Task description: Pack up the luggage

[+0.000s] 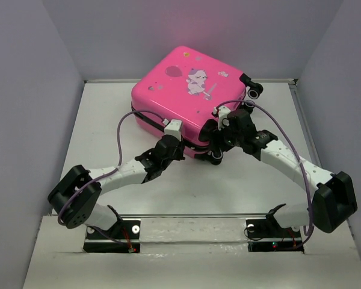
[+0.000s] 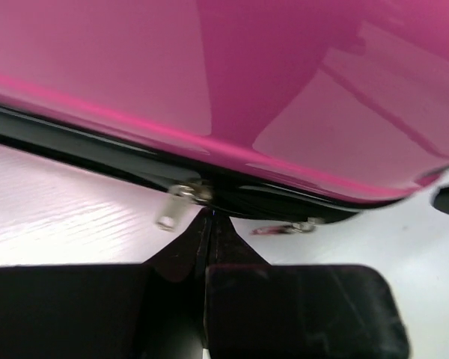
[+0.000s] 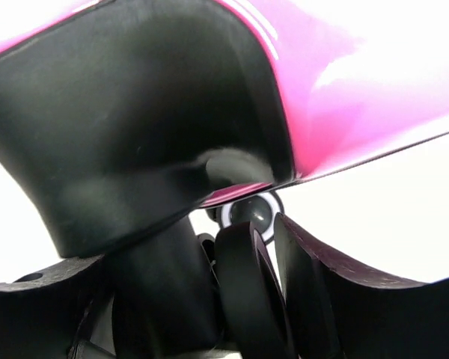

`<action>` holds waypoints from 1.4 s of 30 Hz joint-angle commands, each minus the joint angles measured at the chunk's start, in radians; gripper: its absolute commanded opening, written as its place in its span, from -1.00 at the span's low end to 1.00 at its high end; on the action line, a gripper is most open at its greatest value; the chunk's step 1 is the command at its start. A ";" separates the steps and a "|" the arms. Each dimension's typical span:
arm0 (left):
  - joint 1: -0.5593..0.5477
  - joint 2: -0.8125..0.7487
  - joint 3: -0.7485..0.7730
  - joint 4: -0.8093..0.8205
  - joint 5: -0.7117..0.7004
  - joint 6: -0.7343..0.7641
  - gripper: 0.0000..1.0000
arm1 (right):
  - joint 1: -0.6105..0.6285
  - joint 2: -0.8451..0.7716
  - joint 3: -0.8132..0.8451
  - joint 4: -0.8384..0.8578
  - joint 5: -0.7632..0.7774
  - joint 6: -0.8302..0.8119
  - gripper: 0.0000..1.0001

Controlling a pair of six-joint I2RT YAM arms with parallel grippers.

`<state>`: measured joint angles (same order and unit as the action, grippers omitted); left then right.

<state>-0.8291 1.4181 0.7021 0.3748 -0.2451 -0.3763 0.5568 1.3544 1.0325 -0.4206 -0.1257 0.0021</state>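
The luggage is a hot-pink hard-shell suitcase with a cartoon print. It lies flat and closed at the back middle of the table. My left gripper is shut, its tips against the black zipper trim on the near edge. A metal zipper pull hangs just left of the tips, and a second pull lies to the right. My right gripper is at the near right corner, its jaws closed round the black wheel housing.
White table with grey walls on three sides. A wheel with a white ring shows beyond the held housing. Another caster sticks out at the luggage's far right corner. Purple cables loop over both arms.
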 commanded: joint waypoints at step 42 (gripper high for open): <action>-0.007 -0.042 -0.038 0.181 -0.048 0.117 -0.88 | 0.025 -0.172 -0.101 0.060 -0.048 0.116 -0.86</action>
<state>-0.8528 1.4055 0.6369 0.5335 -0.0624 -0.2562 0.5613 1.2507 0.9451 -0.3740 -0.1696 0.0628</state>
